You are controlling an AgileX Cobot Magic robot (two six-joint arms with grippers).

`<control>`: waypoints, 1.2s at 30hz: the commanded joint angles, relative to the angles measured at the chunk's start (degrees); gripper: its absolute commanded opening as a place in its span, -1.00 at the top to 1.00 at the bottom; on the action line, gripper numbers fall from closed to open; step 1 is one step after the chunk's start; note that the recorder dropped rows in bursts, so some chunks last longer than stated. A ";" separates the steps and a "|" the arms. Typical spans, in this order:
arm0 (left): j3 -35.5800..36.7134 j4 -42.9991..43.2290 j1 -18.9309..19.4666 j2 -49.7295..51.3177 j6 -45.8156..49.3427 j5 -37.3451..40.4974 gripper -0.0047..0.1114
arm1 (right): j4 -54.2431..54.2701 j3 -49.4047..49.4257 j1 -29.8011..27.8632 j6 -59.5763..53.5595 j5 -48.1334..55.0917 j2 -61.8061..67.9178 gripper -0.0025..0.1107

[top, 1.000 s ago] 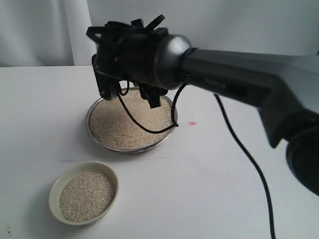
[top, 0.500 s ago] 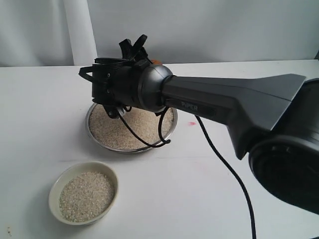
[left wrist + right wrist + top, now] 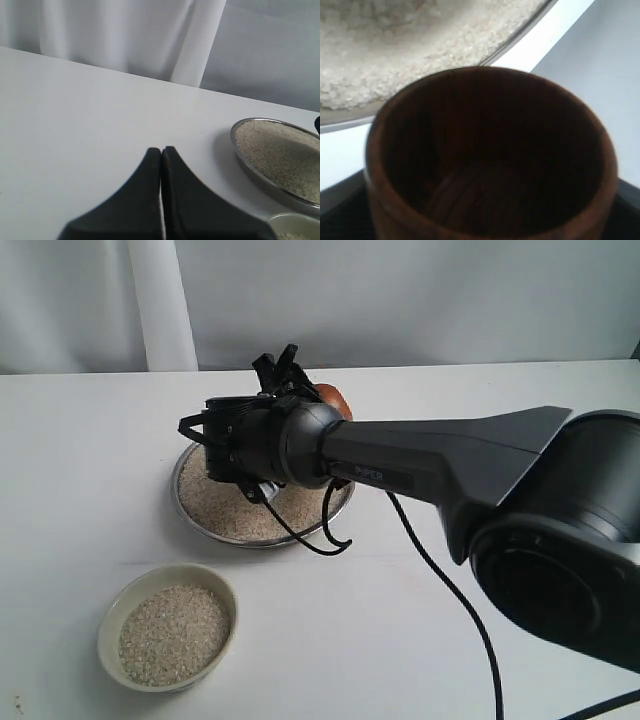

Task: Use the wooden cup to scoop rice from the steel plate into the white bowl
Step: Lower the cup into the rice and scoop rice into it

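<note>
The steel plate (image 3: 186,508) holds a bed of rice (image 3: 215,512) at the table's middle. My right gripper (image 3: 305,385) is shut on the wooden cup (image 3: 336,398), which shows reddish-brown behind the wrist at the plate's far edge. In the right wrist view the cup (image 3: 490,150) is dark inside and holds no grains, with its mouth toward the rice (image 3: 395,50) and the plate's rim (image 3: 345,117). The white bowl (image 3: 112,625) stands in front, left, with rice (image 3: 172,632) in it. My left gripper (image 3: 161,150) is shut, empty, above bare table beside the plate (image 3: 245,155) and the bowl (image 3: 292,217).
The right arm's dark body (image 3: 450,465) stretches from the right across the plate. A black cable (image 3: 440,580) hangs from it over the table's right half. A white curtain (image 3: 160,300) closes off the back.
The right wrist has turned and dropped lower over the plate, and its forearm has swung lower. The wooden cup now shows at the plate's far side. The bowl and plate have not moved.
</note>
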 commanded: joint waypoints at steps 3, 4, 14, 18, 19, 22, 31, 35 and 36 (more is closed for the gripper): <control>0.11 -0.22 -0.17 0.01 -0.07 -0.38 0.92 | -5.54 2.94 -0.97 0.32 0.72 -0.26 0.96; 0.11 -0.22 -0.17 0.01 -0.07 -0.38 0.92 | -5.54 3.12 -0.95 0.32 0.72 -0.26 0.96; 0.11 -0.22 -0.17 0.01 -0.07 -0.38 0.92 | -10.19 3.10 -0.95 3.83 0.89 4.60 0.96; 0.11 -0.22 -0.17 0.01 -0.07 -0.38 0.92 | -10.18 3.10 -0.95 4.80 0.37 4.85 0.96; 0.11 -0.22 -0.17 0.01 -0.07 -0.38 0.92 | -10.07 3.10 -0.95 4.80 0.14 4.85 0.96; 0.11 -0.22 -0.17 0.01 -0.07 -0.38 0.92 | -8.72 3.10 -0.95 4.80 -0.50 4.85 0.96; 0.11 -0.22 -0.17 0.01 -0.07 -0.38 0.92 | -7.45 3.10 -0.25 4.80 -2.03 4.85 0.96; 0.11 -0.22 -0.17 0.01 -0.07 -0.38 0.92 | -7.08 3.10 0.98 4.80 -3.32 4.85 0.96; 0.11 -0.22 -0.17 0.01 -0.07 -0.38 0.92 | -6.80 3.10 1.24 4.80 -3.74 4.85 0.96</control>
